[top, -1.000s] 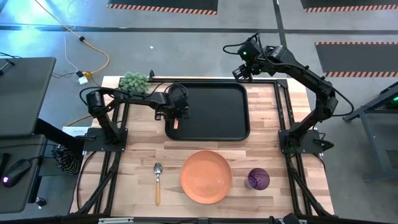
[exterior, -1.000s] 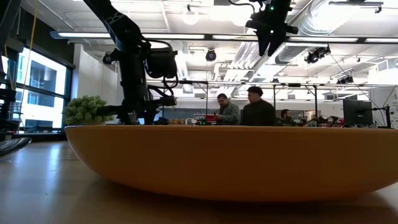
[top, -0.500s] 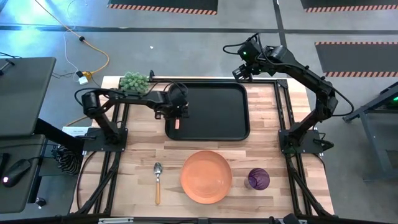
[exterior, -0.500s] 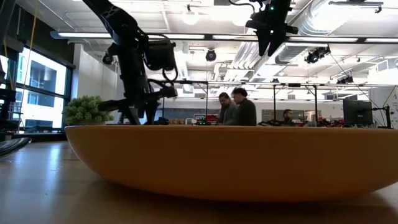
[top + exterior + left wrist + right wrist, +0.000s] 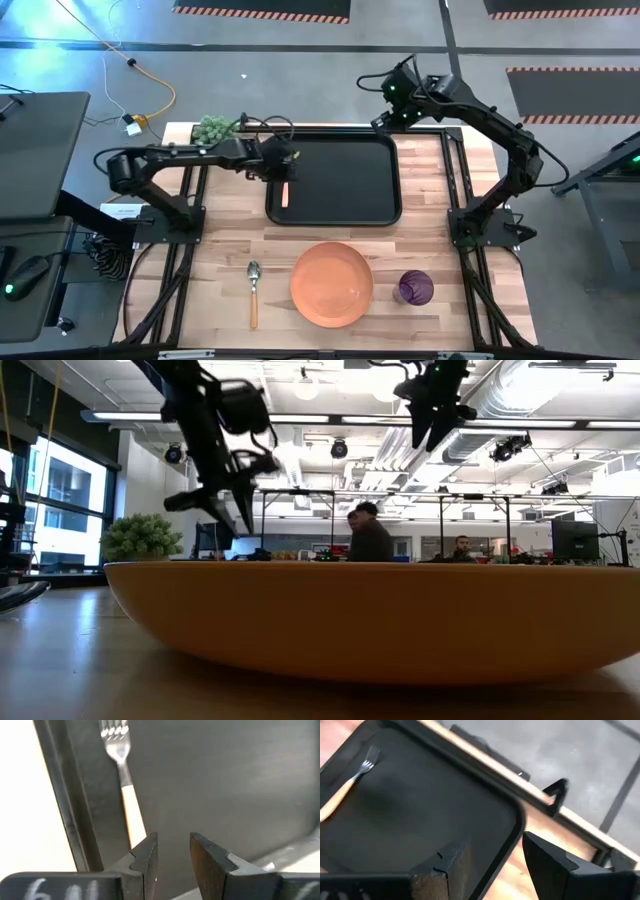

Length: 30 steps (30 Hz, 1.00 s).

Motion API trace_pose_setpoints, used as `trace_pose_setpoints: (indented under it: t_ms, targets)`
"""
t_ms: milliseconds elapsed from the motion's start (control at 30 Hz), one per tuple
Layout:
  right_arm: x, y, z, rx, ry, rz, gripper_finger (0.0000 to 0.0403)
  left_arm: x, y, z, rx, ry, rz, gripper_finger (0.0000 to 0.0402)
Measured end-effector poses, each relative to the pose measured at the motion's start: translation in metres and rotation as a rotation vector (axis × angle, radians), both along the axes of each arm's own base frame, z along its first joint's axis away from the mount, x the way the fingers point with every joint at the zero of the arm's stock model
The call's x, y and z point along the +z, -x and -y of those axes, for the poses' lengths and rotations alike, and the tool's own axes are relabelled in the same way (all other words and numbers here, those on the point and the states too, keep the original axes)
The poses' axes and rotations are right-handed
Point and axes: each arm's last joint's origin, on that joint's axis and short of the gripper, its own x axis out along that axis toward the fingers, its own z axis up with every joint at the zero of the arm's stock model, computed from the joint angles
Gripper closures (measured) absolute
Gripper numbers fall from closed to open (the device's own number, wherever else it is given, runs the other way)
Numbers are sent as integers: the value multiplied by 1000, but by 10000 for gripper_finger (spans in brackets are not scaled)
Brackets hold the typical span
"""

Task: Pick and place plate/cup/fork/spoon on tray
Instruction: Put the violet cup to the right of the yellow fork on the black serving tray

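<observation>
Wooden-handled silver fork point(image 5: 285, 193) lying on black rectangular tray point(image 5: 370, 205), near its left edge. Left tool point(image 5: 287, 165) above, fingers slightly apart, empty. Next: fetching wooden-handled spoon point(image 5: 254, 292) from bench point(image 5: 220, 250) front edge. Right tool point(image 5: 388, 118) parted, idle over tray's far right corner.

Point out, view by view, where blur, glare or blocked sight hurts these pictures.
Low view: the plate sits so close that it fills the frame and hides the tabletop behind it; ceiling lights glare. Left wrist view: the fork on the tray is soft-edged, and the table beside it is washed out white. Right wrist view: the tray's rim is smeared.
</observation>
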Motion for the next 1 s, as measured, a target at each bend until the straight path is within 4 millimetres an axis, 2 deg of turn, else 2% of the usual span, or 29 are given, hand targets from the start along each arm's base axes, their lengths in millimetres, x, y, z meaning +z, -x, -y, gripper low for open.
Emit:
trace_pose_setpoints:
  t_ms: [200,533,800,1000]
  targets:
    - [-2,-8,-22,43,-80,-2,229,33,13,10,-101,-90,99,298]
    - [-5,-25,-72,186,-202,-12,229,80,40,32,-281,-261,242,298]
    - [-9,-23,-122,228,-293,-151,229,96,54,39,-370,-338,297,298]
    - [-9,-25,-156,295,-373,-142,229,97,57,39,-423,-377,283,298]
